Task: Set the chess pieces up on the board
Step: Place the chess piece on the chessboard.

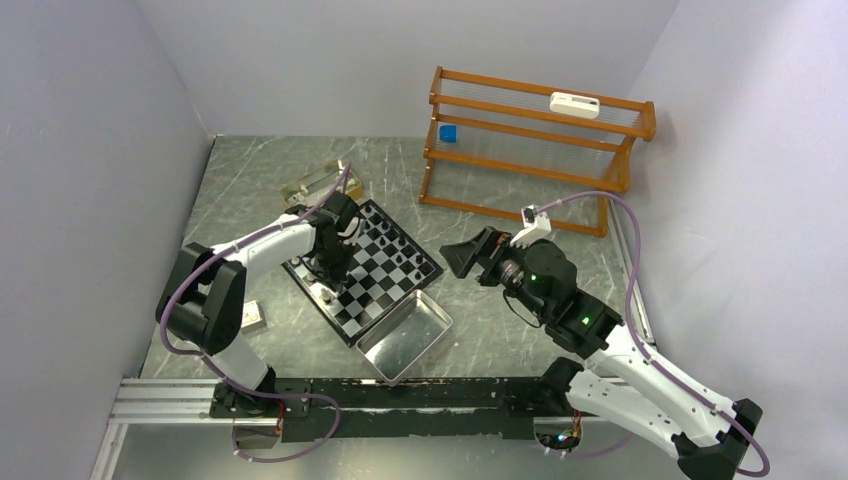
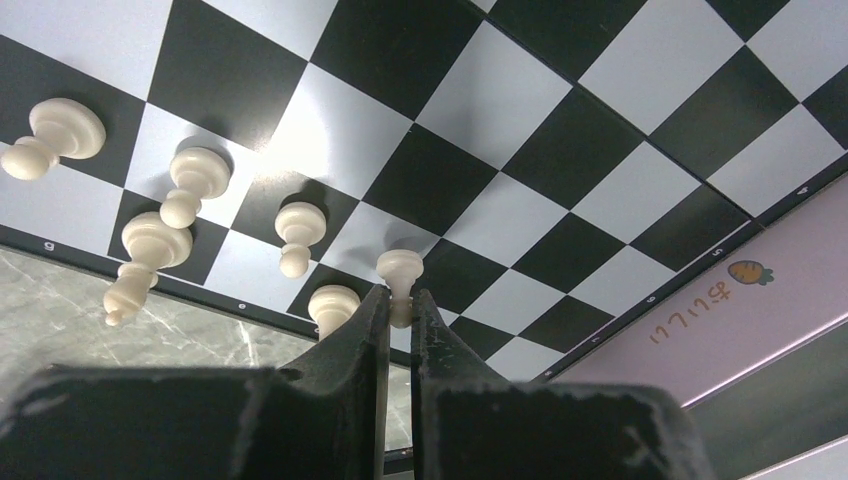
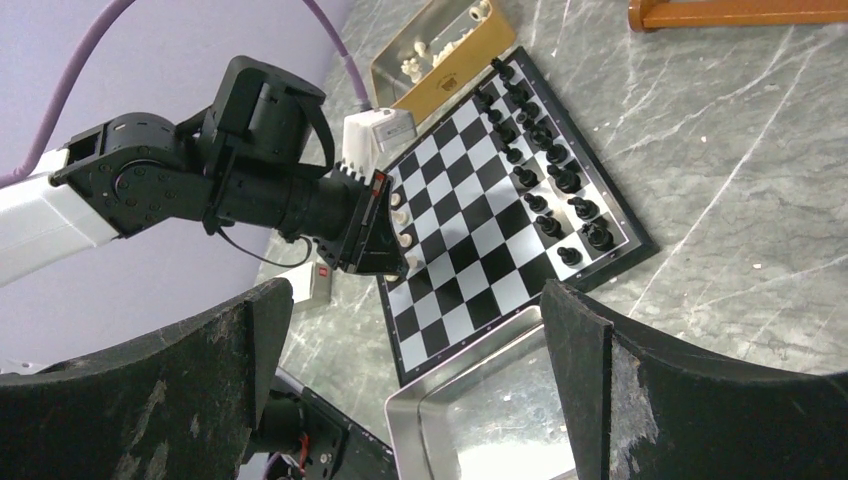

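Left gripper (image 2: 400, 303), I see, is clenched on a cream pawn (image 2: 399, 268) at the board (image 2: 520, 90). Right gripper (image 3: 415, 300) gapes wide.

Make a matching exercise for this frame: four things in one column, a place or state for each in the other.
1. left gripper
2. right gripper
3. black chess pieces
4. metal tray

A. jaws open, off to the side of the board
B. jaws shut on a cream chess piece
C. beside the board, towards the arm bases
D. lined up along the board edge facing the right arm

Pairs: 1-B, 2-A, 3-D, 4-C
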Controlling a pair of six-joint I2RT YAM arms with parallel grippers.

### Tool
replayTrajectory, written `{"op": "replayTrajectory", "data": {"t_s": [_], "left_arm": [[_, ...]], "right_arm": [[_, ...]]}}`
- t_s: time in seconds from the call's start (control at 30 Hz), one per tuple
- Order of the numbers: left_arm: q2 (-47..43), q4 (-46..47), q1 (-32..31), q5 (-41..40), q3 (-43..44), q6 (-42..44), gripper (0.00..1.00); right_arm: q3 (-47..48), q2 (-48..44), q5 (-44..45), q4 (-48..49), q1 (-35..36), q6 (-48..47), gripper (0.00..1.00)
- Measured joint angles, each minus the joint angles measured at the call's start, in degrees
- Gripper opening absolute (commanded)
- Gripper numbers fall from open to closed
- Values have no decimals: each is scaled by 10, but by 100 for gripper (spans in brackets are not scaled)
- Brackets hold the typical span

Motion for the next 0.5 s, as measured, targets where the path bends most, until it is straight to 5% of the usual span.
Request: {"op": "replayTrajectory", "data": {"t_s": [0.5], "left_arm": [[4, -2, -3, -7, 0, 0, 12]], "right_arm": [[0, 1, 0, 0, 0, -2, 100]]}}
